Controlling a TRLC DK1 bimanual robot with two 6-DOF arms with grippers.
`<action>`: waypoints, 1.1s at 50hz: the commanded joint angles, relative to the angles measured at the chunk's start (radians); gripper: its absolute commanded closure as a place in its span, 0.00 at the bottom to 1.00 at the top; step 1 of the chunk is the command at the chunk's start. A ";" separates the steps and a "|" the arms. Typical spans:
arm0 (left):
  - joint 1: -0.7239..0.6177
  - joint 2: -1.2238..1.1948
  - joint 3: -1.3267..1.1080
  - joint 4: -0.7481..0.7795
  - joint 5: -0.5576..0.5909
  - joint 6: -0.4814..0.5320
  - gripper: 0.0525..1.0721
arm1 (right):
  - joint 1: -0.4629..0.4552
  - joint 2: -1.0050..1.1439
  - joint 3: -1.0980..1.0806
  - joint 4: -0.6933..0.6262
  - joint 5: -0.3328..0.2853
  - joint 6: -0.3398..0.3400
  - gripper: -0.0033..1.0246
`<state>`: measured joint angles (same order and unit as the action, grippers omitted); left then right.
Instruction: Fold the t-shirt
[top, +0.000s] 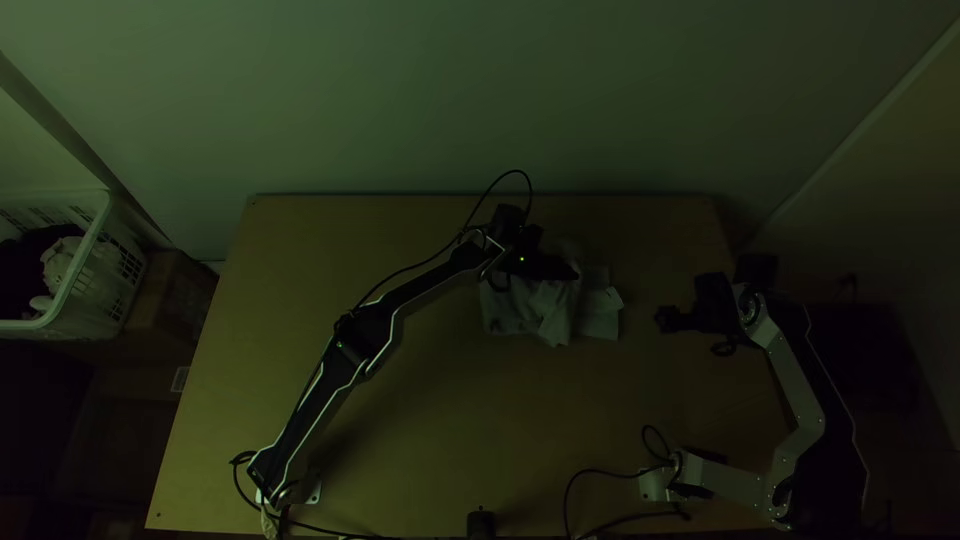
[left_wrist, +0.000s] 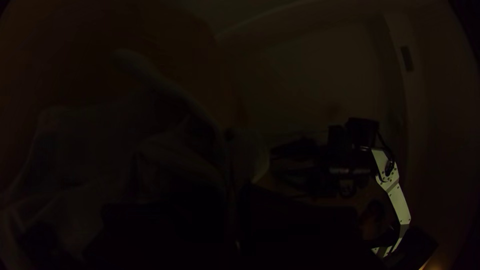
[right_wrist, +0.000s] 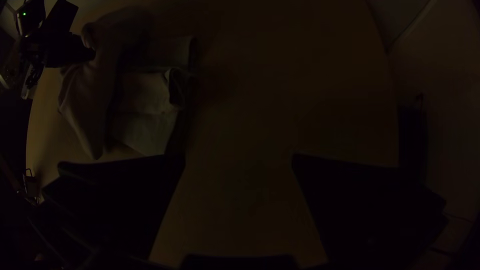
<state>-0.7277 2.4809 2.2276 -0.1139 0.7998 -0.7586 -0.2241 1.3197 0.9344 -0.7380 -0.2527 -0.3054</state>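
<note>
T-shirt (top: 512, 312), bunched and pinched by the left gripper (top: 574, 272), should be lowered flat and smoothed before release, with the open right gripper (right_wrist: 239, 158) kept clear

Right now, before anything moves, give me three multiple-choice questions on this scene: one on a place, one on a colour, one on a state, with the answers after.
1. Where is the t-shirt?
A) In the laundry basket
B) On the floor
C) On the table, at the left gripper

2. What colour is the laundry basket?
A) White
B) Red
C) Black

3. How does the right gripper stand?
A) Shut on the t-shirt
B) Open, apart from the t-shirt
C) Shut, holding nothing

Answers:
1: C; the top view shows the cloth on the far half of the table, with the left gripper reaching over it.
2: A; its pale rim and slatted wall show left of the table in the top view.
3: B; the right wrist view shows its fingers wide apart, bare table between them.
</note>
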 joint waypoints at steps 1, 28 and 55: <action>0.004 0.029 0.033 0.082 -0.001 -0.067 0.90 | -0.006 -0.030 -0.025 0.003 -0.011 0.022 0.05; -0.027 -0.004 0.038 0.168 -0.040 -0.102 0.04 | -0.014 -0.080 -0.051 0.003 -0.028 0.022 0.05; 0.013 -0.192 0.017 -0.152 -0.100 0.179 0.04 | -0.003 -0.129 -0.043 0.003 -0.059 0.022 0.05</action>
<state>-0.7116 2.3886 2.2372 -0.1852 0.7334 -0.6998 -0.2295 1.2163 0.9028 -0.7376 -0.2974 -0.2947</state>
